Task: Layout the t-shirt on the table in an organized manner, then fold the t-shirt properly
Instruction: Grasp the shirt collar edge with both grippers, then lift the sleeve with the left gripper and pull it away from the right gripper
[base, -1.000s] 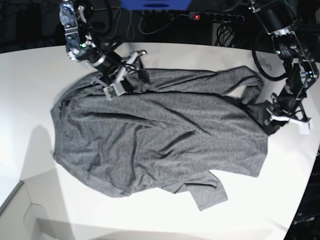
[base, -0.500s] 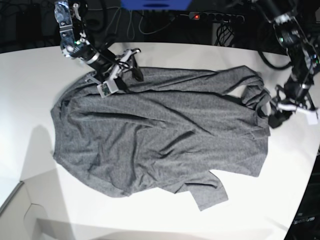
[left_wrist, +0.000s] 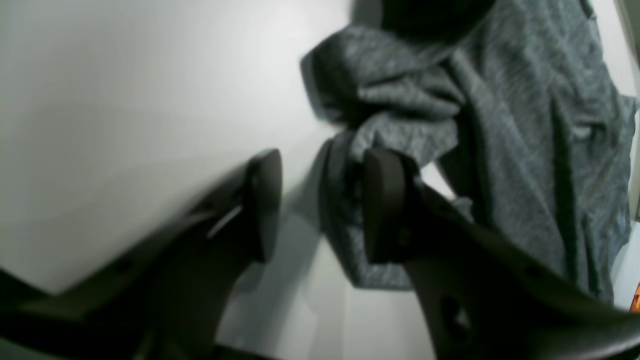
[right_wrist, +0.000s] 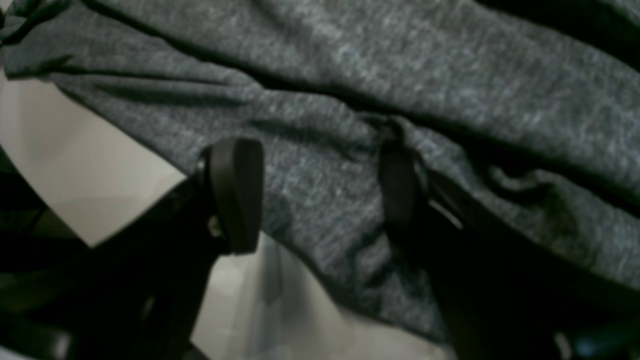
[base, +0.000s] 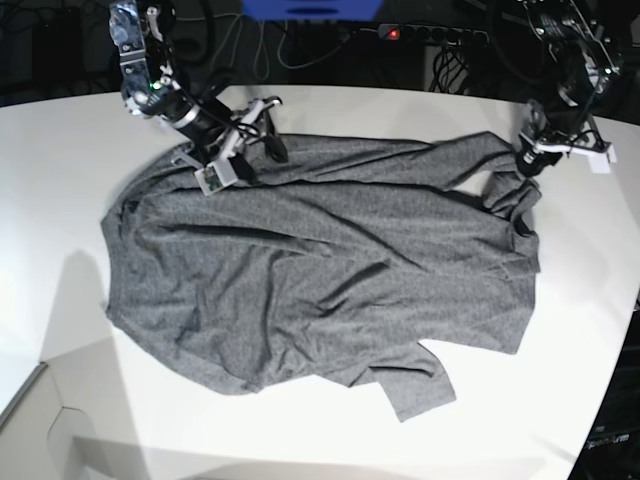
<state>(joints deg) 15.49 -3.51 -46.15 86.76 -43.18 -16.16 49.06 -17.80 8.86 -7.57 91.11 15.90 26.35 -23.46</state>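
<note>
The shirt (base: 320, 280) lies rumpled across the middle of the table (base: 60, 180). Left gripper (left_wrist: 320, 205) hangs above the bunched sleeve end, jaws spread, nothing between them. Right gripper (right_wrist: 315, 195) sits at the far hem, jaws wide, cloth between the fingers.

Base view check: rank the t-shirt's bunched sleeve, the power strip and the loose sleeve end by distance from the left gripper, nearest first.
From the left gripper:
1. Bunched sleeve, just below it, at the view's right.
2. Power strip, top edge.
3. Loose sleeve end, bottom centre.
</note>
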